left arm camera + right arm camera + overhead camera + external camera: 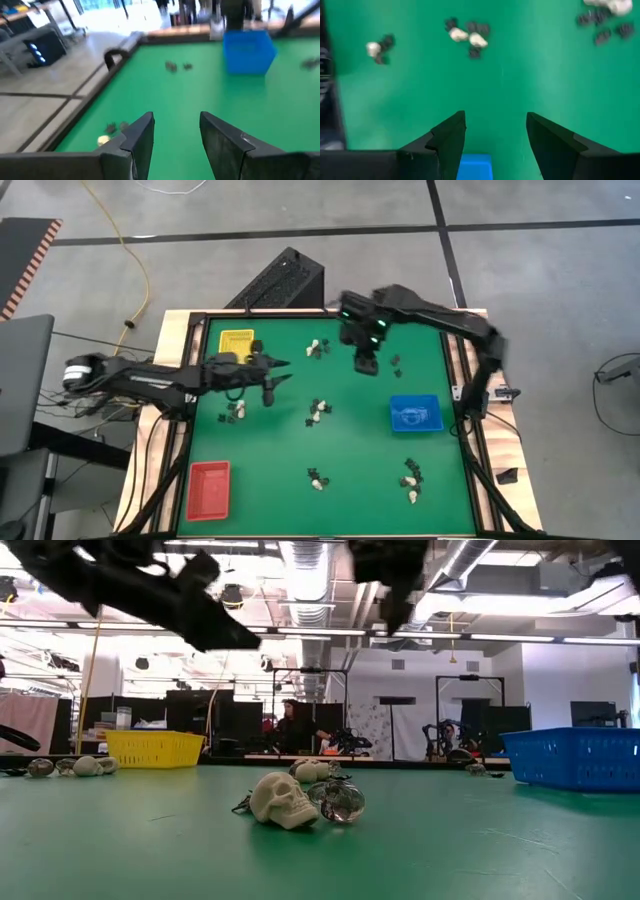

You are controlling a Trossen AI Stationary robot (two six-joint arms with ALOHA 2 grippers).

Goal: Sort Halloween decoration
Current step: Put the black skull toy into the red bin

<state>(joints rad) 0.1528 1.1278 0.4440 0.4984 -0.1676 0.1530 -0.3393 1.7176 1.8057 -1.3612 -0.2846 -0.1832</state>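
Halloween decoration (318, 412) bits mostly unsorted at 6, 9, 12 o'clock; our left gripper (281, 372) and right gripper (366, 365) gape empty.

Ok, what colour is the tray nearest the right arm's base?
Blue: the tray sits on the green mat by the right edge, clearest in the high view.
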